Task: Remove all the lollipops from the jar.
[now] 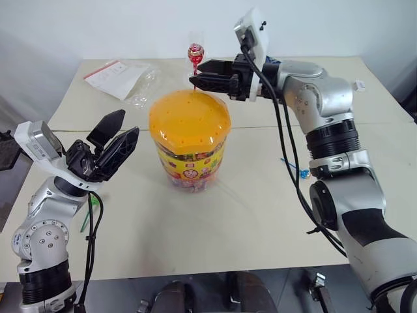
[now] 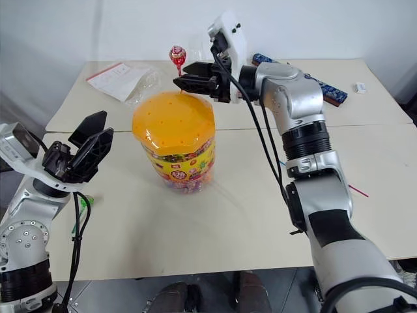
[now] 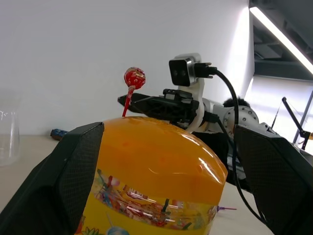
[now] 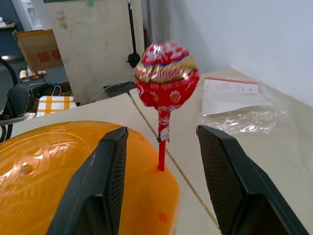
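The jar (image 1: 189, 140) stands upright near the middle of the pale worktop (image 1: 260, 215), its domed orange lid (image 1: 189, 120) in place and dotted with small holes, the yellow-red label around its clear wall. One red lollipop (image 4: 166, 73) stands upright with its red stick set in a hole at the far edge of the lid; its wrapped head rises well above the dome.

The right gripper (image 4: 161, 147) reaches in level from the robot's right side, over the far rim of the lid. Its two black fingers (image 4: 105, 181) are partly spread and stand either side of the stick; in the right wrist view a clear gap shows between each finger and the stick, so nothing is pinched.

The left gripper (image 1: 112, 145) hovers just beside the jar on the robot's left, tilted upward, its fingers spread wide and apart from the jar wall, holding nothing.

On the worktop right of the jar, behind the right arm's cable, lies a blue-stick lollipop (image 1: 296, 171); a green stick (image 1: 91, 207) shows at the left edge under the left arm. A clear plastic bag with a printed sheet (image 1: 120, 78) lies at the far left corner. A clear glass flask (image 3: 9, 129) stands behind the lollipop.
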